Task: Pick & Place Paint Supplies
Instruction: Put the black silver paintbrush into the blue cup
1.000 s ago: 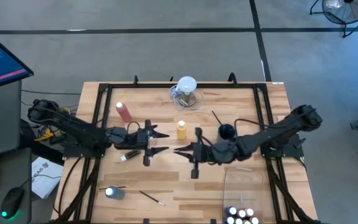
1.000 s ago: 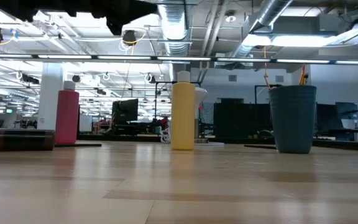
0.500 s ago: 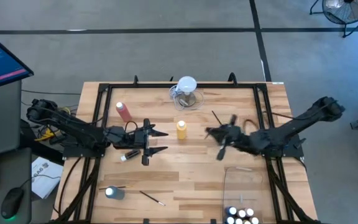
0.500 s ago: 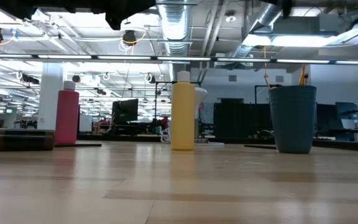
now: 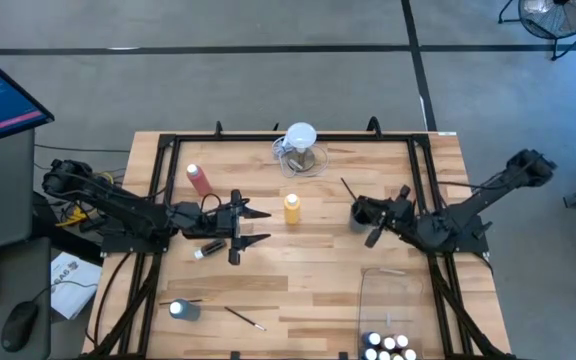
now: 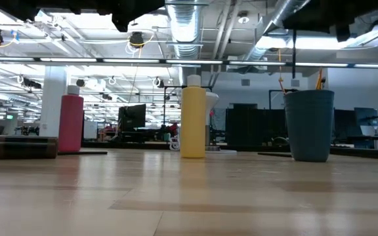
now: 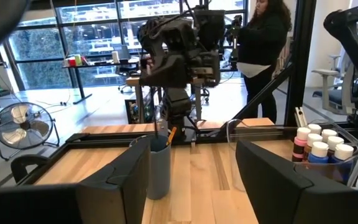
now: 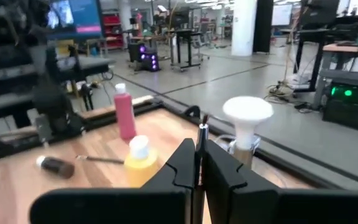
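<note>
From overhead, the left gripper (image 5: 258,226) hovers over the wood table (image 5: 268,290) with its fingers spread apart and nothing between them, a small dark bottle (image 5: 208,249) lying on its side just beside it. The right gripper (image 5: 376,234) is over by the dark blue cup (image 5: 362,211), and a thin paintbrush (image 8: 202,133) is pinched between its closed fingers, something only the right wrist view makes plain, the brush's tip poking up past them.

The yellow squeeze bottle (image 5: 292,208) stands upright between the two grippers, the pink-red squeeze bottle (image 5: 199,179) farther toward the left rear corner. The low view lines these up in a row, pink-red, yellow, then the cup with brush handles sticking out, but shows the arms only as dark shapes at the top.

Near the front edge, seen only from above, a blue squeeze bottle (image 5: 182,310) and another loose paintbrush (image 5: 242,318) lie on the wood. The white-capped paint bottles (image 5: 388,347) sit in a clear bin (image 5: 368,290) at the front right corner; the left wrist view shows their caps clustered. A white lamp (image 5: 301,152) stands at the rear. A person (image 7: 263,43) stands beyond the table in the left wrist view.
</note>
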`<control>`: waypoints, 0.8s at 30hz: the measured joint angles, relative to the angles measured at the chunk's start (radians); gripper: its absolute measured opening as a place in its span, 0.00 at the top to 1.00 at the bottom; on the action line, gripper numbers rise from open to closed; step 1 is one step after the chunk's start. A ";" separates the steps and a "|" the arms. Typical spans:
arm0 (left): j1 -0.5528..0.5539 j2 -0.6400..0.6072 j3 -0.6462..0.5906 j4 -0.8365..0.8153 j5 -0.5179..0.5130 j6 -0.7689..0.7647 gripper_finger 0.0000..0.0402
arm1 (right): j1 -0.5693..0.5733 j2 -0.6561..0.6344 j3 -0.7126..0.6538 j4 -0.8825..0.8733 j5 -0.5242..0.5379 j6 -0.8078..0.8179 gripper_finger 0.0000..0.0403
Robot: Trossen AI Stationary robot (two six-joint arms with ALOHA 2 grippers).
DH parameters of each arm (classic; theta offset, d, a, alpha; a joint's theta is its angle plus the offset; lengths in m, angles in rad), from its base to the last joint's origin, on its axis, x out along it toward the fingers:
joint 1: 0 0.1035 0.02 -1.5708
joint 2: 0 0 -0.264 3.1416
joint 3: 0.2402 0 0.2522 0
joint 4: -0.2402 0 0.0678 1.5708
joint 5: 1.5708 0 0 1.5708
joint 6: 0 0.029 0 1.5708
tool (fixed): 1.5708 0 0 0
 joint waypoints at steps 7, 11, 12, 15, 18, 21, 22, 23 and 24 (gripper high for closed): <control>0.000 0.000 0.000 0.000 0.000 -0.001 0.50 | 0.038 0.045 0.000 -0.154 0.125 0.181 0.98; -0.001 0.000 0.000 0.000 0.006 -0.003 0.49 | 0.032 0.044 0.000 -0.184 0.054 0.207 0.98; -0.002 0.000 0.000 0.000 0.007 -0.003 0.49 | 0.033 0.051 0.001 -0.205 0.048 0.223 0.98; -0.002 0.000 0.000 0.000 0.008 -0.003 0.50 | 0.032 0.075 0.000 -0.283 0.051 0.277 0.98; -0.002 0.000 0.000 0.000 0.008 -0.003 0.50 | 0.018 0.077 0.000 -0.330 0.049 0.299 0.98; -0.002 0.000 0.000 0.002 0.009 -0.003 0.50 | 0.015 0.078 0.000 -0.377 0.044 0.329 0.98; -0.002 0.000 0.000 0.002 0.009 -0.003 0.50 | 0.012 0.078 0.000 -0.397 0.041 0.348 0.98; -0.002 0.000 0.000 0.002 0.009 -0.003 0.50 | 0.011 0.078 0.000 -0.417 0.039 0.371 0.98; -0.002 0.000 0.000 0.002 0.009 -0.003 0.50 | 0.011 0.078 0.000 -0.439 0.039 0.395 0.98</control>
